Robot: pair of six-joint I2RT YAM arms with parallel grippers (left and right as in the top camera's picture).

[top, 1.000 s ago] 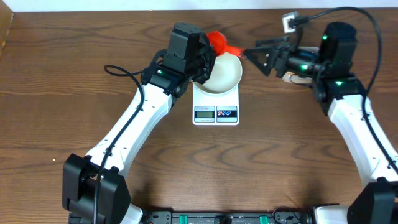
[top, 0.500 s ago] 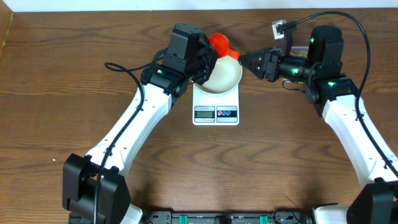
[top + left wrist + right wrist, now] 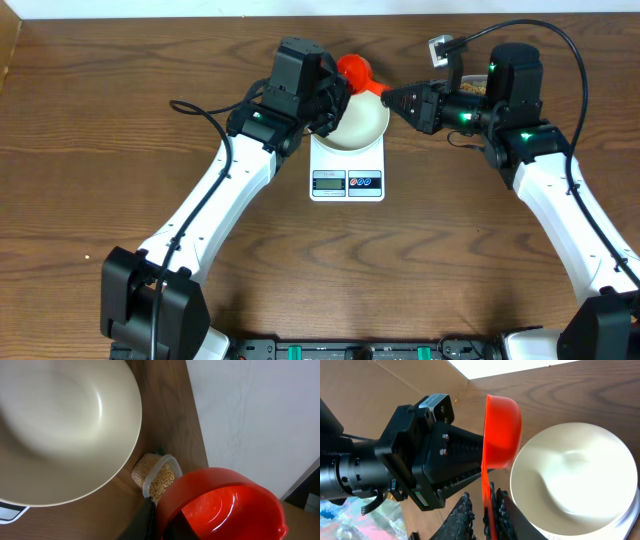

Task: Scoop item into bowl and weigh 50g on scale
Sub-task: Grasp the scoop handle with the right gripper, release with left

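The white bowl (image 3: 362, 122) (image 3: 60, 425) (image 3: 570, 475) sits on the white scale (image 3: 347, 182) and shows no beans in it. Just behind it, my left gripper (image 3: 328, 95) (image 3: 157, 521) is shut on the cup rim of a red scoop (image 3: 350, 70) (image 3: 225, 505) (image 3: 502, 430). The scoop's thin handle runs between the fingers of my right gripper (image 3: 392, 96) (image 3: 484, 506). One finger lies against the handle and a slim gap shows on the other side. The item, tan beans (image 3: 155, 475), fills a clear tub on the table beyond the bowl.
A black cable (image 3: 190, 108) loops in the air left of my left arm. A pale wall (image 3: 250, 420) rises behind the table's far edge, close to the scoop. The tub is mostly hidden under my right arm in the overhead view.
My right gripper has moved left to the scoop's handle and its jaws have narrowed from wide open to close around it. The left arm, scoop and bowl have stayed put.
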